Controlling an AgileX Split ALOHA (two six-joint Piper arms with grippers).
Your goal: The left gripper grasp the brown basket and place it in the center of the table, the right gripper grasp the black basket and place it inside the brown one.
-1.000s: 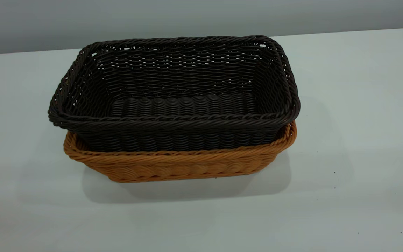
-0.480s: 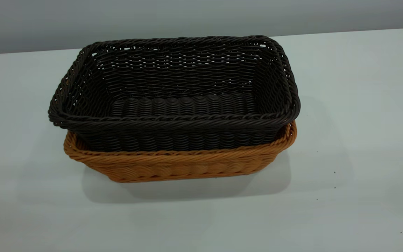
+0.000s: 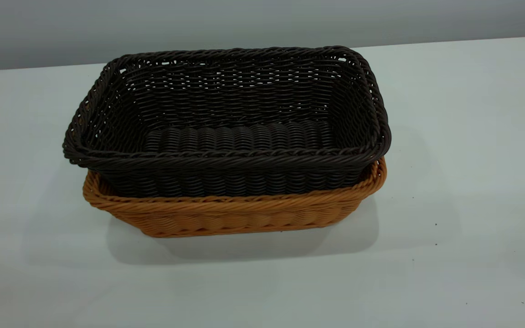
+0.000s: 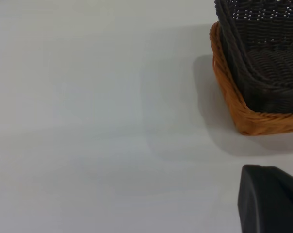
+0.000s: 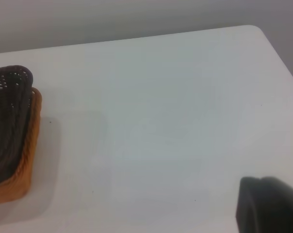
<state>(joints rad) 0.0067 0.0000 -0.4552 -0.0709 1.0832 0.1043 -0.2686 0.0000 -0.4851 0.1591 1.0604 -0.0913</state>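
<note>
The black basket (image 3: 239,118) sits nested inside the brown basket (image 3: 244,214) at the middle of the white table (image 3: 472,159). Its rim stands above the brown rim. Neither arm shows in the exterior view. In the left wrist view only a black part of my left gripper (image 4: 270,199) shows, well apart from the brown basket (image 4: 243,114) and the black basket (image 4: 263,53), which show by one corner. In the right wrist view a black part of my right gripper (image 5: 270,206) shows, far from the black basket (image 5: 8,121) and the brown basket (image 5: 27,155). Neither gripper holds anything.
A grey wall (image 3: 262,23) runs behind the table's far edge. The table's rounded corner (image 5: 255,30) shows in the right wrist view. A few tiny dark specks (image 3: 435,224) lie on the tabletop to the right of the baskets.
</note>
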